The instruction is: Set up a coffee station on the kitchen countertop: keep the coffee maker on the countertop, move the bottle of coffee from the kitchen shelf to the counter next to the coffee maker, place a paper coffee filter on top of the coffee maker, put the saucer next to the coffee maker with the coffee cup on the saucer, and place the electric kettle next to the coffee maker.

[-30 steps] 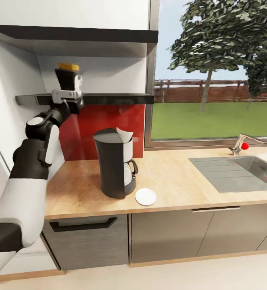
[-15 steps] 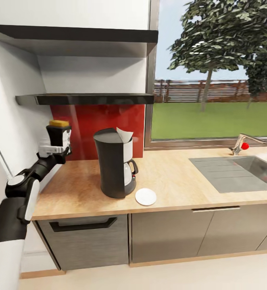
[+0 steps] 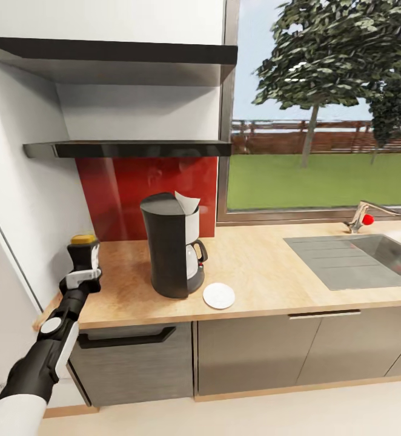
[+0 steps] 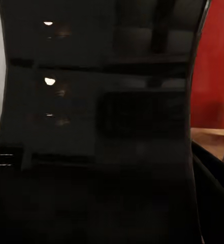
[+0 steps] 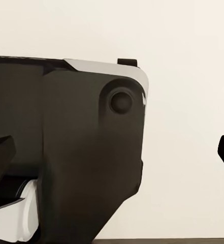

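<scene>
Change since earlier: down from the kitchen shelf (image 3: 128, 148) comes the bottle of coffee (image 3: 83, 257), carried by the left arm; a moment ago it hung in front of the red wall panel (image 3: 146, 191), now it sits low at the left end of the kitchen countertop (image 3: 255, 272).
Head view, hand: the left gripper (image 3: 81, 277) is closed around the bottle's lower body, lid clear above the fingers.
Head view, bottle: upright, long axis vertical, golden lid up, at about counter height; whether its base touches the wood I cannot tell.
Head view, key relation: the coffee maker (image 3: 171, 245) stands well to the bottle's right, so the carry still has to go rightward along the counter; the left arm is the one on that side.
Head view, rest: a paper coffee filter (image 3: 187, 201) rests on the machine's top, a saucer (image 3: 218, 296) lies just beside its base.
Left wrist view: dark waisted glass close up, red panel and a strip of counter past its edge.
Right wrist view: dark robot casing against a pale wall; the right gripper's opening cannot be judged.
</scene>
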